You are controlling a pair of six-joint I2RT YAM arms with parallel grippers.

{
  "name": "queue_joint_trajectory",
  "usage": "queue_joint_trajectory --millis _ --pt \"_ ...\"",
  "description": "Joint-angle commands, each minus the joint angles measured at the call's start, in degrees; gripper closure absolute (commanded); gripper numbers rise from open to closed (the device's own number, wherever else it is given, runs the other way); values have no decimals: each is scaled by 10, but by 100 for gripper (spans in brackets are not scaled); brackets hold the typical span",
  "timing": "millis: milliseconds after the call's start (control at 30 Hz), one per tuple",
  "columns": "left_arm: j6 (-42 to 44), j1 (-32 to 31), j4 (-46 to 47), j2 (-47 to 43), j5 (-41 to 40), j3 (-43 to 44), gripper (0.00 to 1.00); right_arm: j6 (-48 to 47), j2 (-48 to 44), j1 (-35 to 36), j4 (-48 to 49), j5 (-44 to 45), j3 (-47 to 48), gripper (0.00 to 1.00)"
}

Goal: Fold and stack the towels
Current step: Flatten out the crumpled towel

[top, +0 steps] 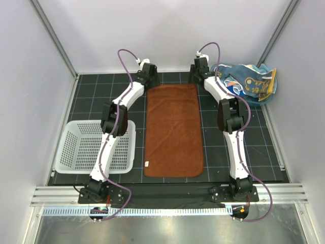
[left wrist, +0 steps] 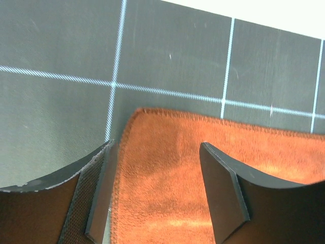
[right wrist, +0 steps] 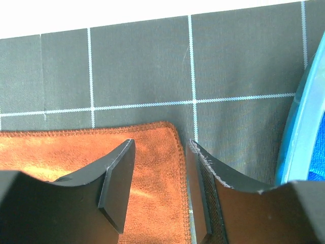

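A rust-brown towel [top: 172,129] lies spread flat, lengthways down the middle of the black mat. My left gripper [top: 151,84] is at its far left corner. In the left wrist view that gripper [left wrist: 155,152] is open, one finger just off the towel's [left wrist: 167,203] side edge and the other over the cloth. My right gripper [top: 197,81] is at the far right corner. It is open too [right wrist: 160,152], straddling the hemmed edge of the towel [right wrist: 61,147]. Neither holds anything. A crumpled light-blue towel with yellow-orange spots [top: 251,84] lies in the tub at the far right.
A blue plastic tub [top: 254,101] stands at the far right corner, its rim [right wrist: 299,132] close beside my right gripper. A white mesh basket [top: 76,157] sits at the near left beside the left arm. Grey walls enclose the mat.
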Motion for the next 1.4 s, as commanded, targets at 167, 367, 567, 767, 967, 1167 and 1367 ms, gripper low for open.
queue_joint_trajectory --millis 167,367,567,767,967,1167,1367 --pt "34 7 54 9 -38 53 30 5 31 1 13 9 48 53" --pt "49 7 62 23 -37 59 31 7 49 0 7 2 57 56" --pt "57 7 62 35 -23 57 35 7 54 0 3 -3 55 58" --pt "64 7 60 35 -25 57 39 7 54 -2 7 -4 50 60" --pt "76 8 58 35 -20 59 42 9 51 -3 8 -12 47 61" --pt "101 9 47 34 -14 59 45 9 48 -4 11 -16 43 62" --pt "120 12 45 39 -1 59 46 9 51 -5 14 -19 43 63"
